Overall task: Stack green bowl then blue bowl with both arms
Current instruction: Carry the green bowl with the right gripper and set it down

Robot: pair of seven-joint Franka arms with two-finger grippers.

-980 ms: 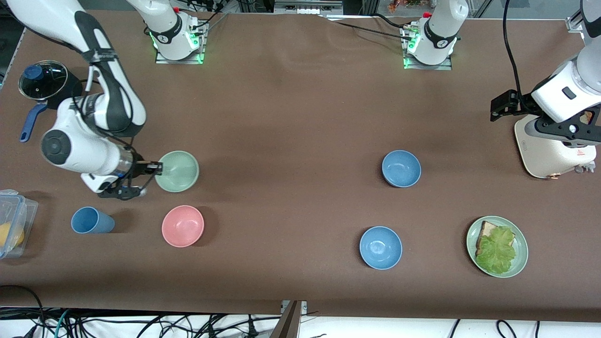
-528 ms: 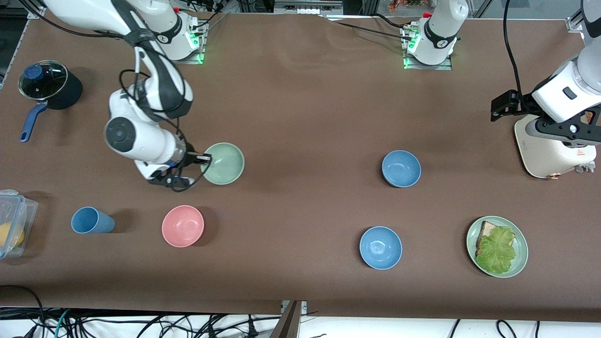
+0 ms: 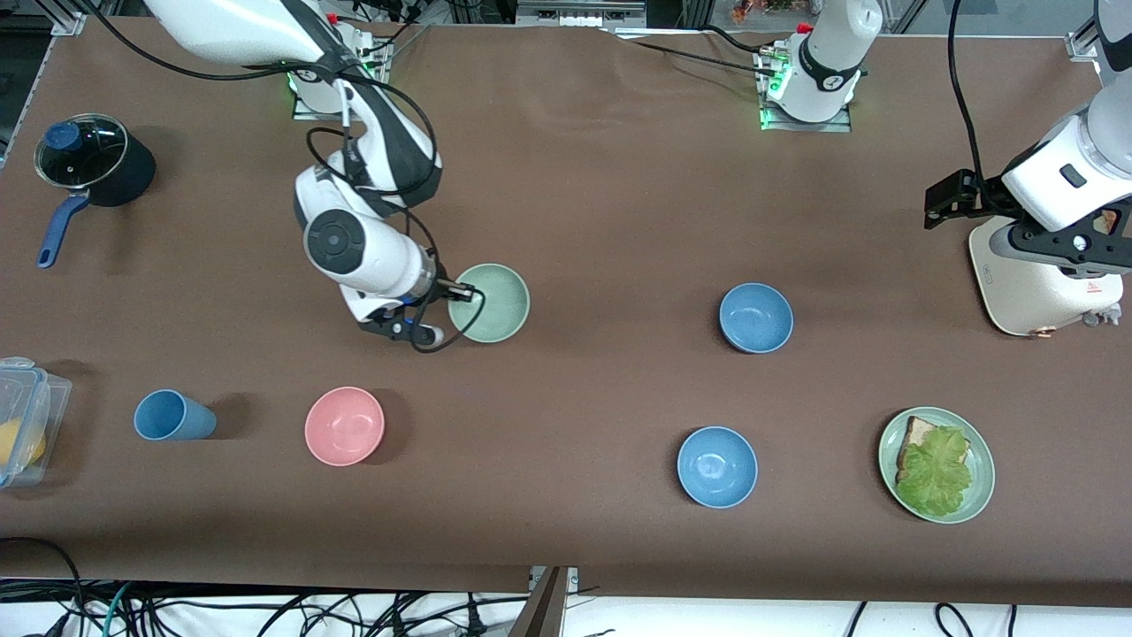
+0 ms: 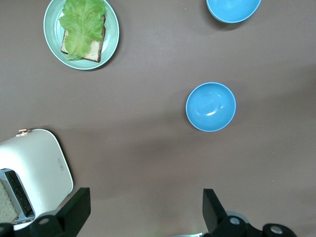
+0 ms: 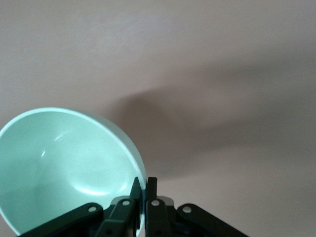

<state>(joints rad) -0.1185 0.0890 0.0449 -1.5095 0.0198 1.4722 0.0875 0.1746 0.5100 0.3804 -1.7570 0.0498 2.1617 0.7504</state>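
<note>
The pale green bowl [image 3: 491, 303] hangs tilted a little above the brown table, with my right gripper [image 3: 464, 292] shut on its rim. In the right wrist view the two fingers pinch the green bowl's [image 5: 64, 163] edge at my right gripper [image 5: 144, 185], and the bowl's shadow falls on the cloth below. The dusty blue bowl [image 3: 756, 318] rests upright on the table toward the left arm's end, also seen in the left wrist view [image 4: 211, 106]. My left gripper [image 3: 951, 202] waits open over the table beside the toaster, nothing between its jaws [image 4: 145, 197].
A brighter blue bowl [image 3: 717, 466] and a green plate with a lettuce sandwich [image 3: 973, 495] lie nearer the camera. A white toaster [image 3: 1035, 283] stands under the left arm. A pink bowl [image 3: 344, 425], blue cup [image 3: 172, 416], pot [image 3: 88, 159] and plastic box [image 3: 22, 420] sit toward the right arm's end.
My right arm has carried the green bowl from beside the pink bowl and cup toward the middle of the table. The left arm has not moved.
</note>
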